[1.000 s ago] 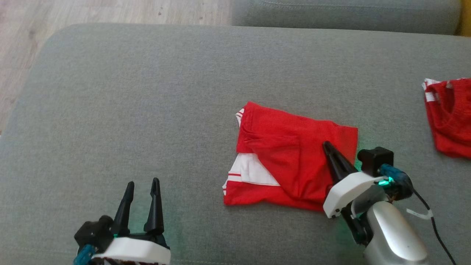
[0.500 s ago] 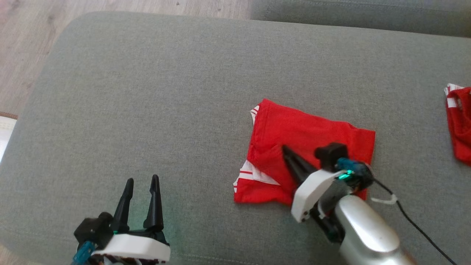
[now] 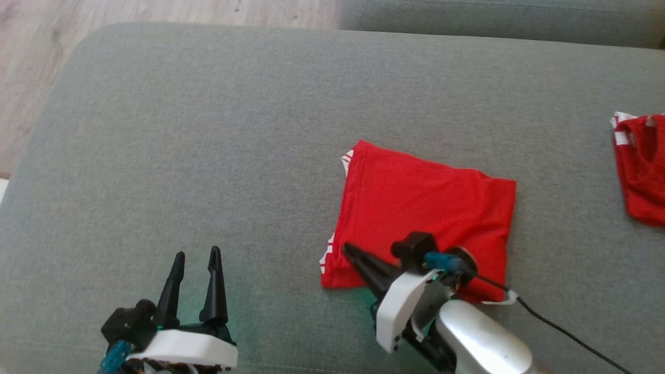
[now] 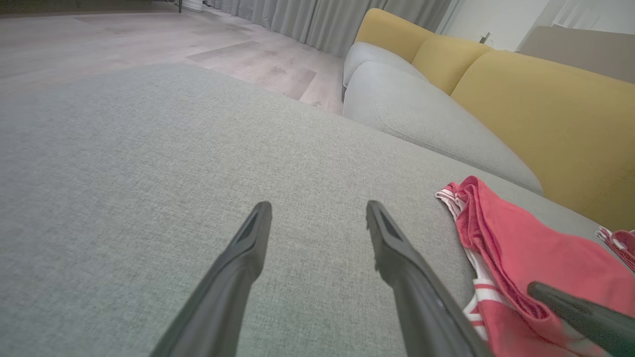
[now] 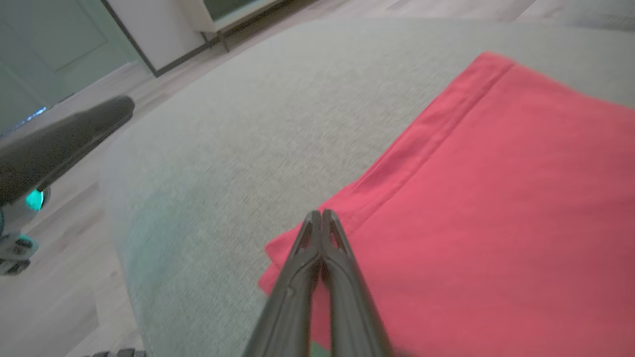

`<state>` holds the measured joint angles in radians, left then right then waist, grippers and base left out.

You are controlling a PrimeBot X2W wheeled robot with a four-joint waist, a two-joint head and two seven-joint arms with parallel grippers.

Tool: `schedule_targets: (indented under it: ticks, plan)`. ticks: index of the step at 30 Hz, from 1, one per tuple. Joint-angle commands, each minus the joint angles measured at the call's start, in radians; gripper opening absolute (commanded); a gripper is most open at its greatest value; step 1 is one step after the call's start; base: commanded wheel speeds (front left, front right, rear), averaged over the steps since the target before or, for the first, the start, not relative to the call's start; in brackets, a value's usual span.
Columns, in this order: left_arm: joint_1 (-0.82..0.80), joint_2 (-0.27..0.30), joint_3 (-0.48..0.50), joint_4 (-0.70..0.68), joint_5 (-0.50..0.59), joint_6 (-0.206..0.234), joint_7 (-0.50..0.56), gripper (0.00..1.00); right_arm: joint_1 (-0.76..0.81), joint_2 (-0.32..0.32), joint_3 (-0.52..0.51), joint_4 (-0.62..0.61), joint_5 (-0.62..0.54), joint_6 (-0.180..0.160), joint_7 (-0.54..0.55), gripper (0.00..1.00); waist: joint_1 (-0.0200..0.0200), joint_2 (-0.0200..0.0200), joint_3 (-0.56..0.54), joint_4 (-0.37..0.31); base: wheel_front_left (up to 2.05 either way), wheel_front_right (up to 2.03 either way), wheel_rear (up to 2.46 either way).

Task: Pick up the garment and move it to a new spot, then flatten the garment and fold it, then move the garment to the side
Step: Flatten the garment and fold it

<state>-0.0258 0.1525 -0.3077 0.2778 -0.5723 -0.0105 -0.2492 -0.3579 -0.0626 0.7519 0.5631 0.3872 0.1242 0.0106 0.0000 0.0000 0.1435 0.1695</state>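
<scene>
The garment is red with white stripes and lies folded in a rough rectangle on the grey sofa cushion, right of centre. My right gripper is shut and lies low over the garment's near left corner, tips pointing left. In the right wrist view its closed fingers rest on the red cloth near its hem, with its edge pinched between them. My left gripper stands open above bare cushion at the lower left. In the left wrist view it is left of the garment.
A second red and white piece of clothing lies at the cushion's right edge. Wooden floor lies beyond the cushion's left and far edges. A yellow backrest and another grey seat stand behind.
My shut right gripper has swept left across the garment to its near left corner. The white-striped flap is now covered and the cloth lies flatter. The head camera shifted slightly.
</scene>
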Motion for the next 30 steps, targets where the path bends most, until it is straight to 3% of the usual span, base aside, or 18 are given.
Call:
schedule_targets:
  ticks: [1,5,7,8,10,19,30]
  plan:
    - [-0.036,0.004,0.04,-0.022,0.005,-0.006,-0.012,1.0,-0.023,0.012,-0.005,-0.038,-0.001,0.007,-0.033,0.0,0.0,0.0,-0.006,-0.012,0.0,0.0,0.0]
    - [-0.039,0.007,0.037,-0.021,0.011,-0.01,-0.012,1.0,-0.037,0.012,-0.076,-0.062,-0.016,0.007,-0.102,0.02,0.0,0.0,-0.025,-0.037,0.0,0.0,0.0]
    - [-0.043,0.01,0.035,-0.019,0.014,-0.012,-0.012,1.0,-0.035,0.012,-0.131,-0.071,-0.035,0.007,-0.143,0.33,0.0,0.0,-0.038,-0.051,0.0,0.0,0.0]
    - [-0.045,0.009,0.034,-0.019,0.014,-0.012,-0.012,1.0,-0.03,0.012,-0.16,-0.071,-0.049,0.007,-0.157,0.38,0.0,0.0,-0.045,-0.059,0.0,0.0,0.0]
    - [-0.051,0.006,0.032,-0.019,0.013,-0.011,-0.011,1.0,-0.013,0.012,-0.23,-0.075,-0.076,0.007,-0.191,1.0,0.0,0.0,-0.061,-0.075,0.0,0.0,0.0]
    - [-0.045,0.003,0.02,-0.005,0.019,0.002,-0.007,1.0,0.155,0.012,-0.485,-0.136,-0.134,0.007,-0.252,1.0,0.0,0.0,-0.128,-0.133,0.0,0.0,0.0]
    - [0.032,0.028,0.048,0.003,0.016,0.022,-0.01,1.0,0.312,0.012,-0.621,-0.22,-0.174,0.007,-0.264,1.0,0.0,0.0,-0.162,-0.152,0.0,0.0,0.0]
